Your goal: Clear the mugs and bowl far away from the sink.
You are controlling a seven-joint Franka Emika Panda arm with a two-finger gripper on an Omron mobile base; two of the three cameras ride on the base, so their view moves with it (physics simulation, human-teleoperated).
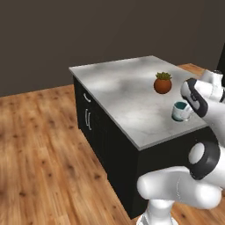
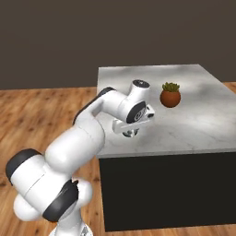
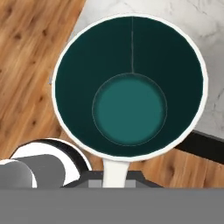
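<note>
In my hand view the teal mug [image 3: 129,85] sits straight below me, its round mouth taking up the middle of the frame. The inside reads dark teal with a lighter teal disc at the bottom, the rim is white, and I see nothing in it. Its white handle [image 3: 116,171] points down to the bottom centre of that frame, right where my gripper [image 3: 116,181] is. My fingers are drawn in tight on that handle, so I am grasping the mug by it.

In the left base view the mug [image 1: 180,110] shows at centre right, white outside and teal within, close to the near edge of the marbled grey island counter [image 1: 127,94], with my wrist just right of it. I cannot tell there whether it rests on the top or hangs slightly above. In the right base view my hand [image 2: 133,123] is low over the near left part of the counter [image 2: 203,115], and the mug is mostly hidden under it.

A terracotta plant pot [image 1: 162,83] with a small green plant in it stands further back on the counter, apart from the mug; in the right base view the pot [image 2: 170,96] is to the right of my hand.

The hand view shows the counter edge running just beside the mug, with wooden floor [image 3: 30,65] at the left. The upper left stretch of the counter in the left base view lies bare, as does the right part in the right base view.
</note>
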